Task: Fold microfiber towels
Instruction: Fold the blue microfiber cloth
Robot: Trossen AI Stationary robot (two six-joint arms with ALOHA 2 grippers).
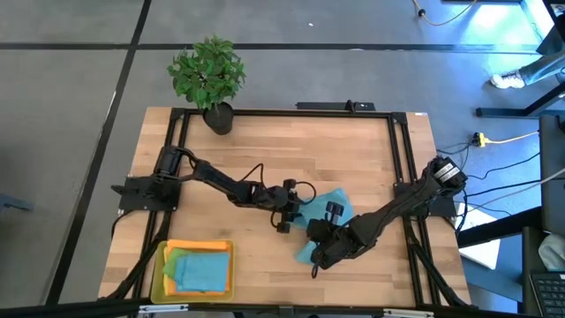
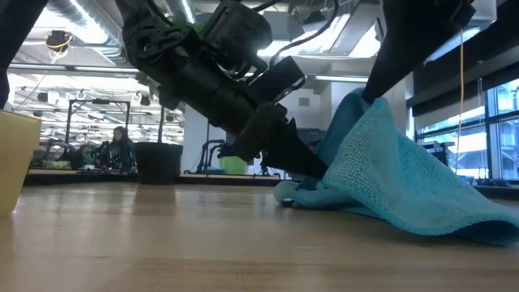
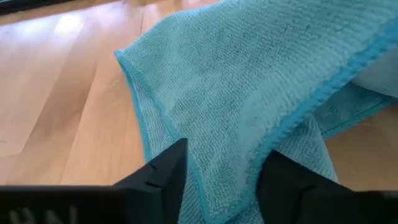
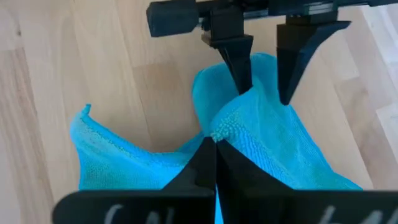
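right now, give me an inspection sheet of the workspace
surface: pale wooden table top in a black frame, bare apart from the items below.
job's things: teal-blue microfiber towel bunched at centre right, partly lifted; a second teal-blue towel on an orange towel, both in the tray.
clutter: yellow rectangular plastic tray at the near left corner; potted green plant at the far edge.
grippers: left hand fingers apart, astride a raised fold of the loose towel; right hand shut on that towel's edge.
cables: yellow and black cables on the floor to the right.
surroundings: grey floor; a seated person far behind the table.
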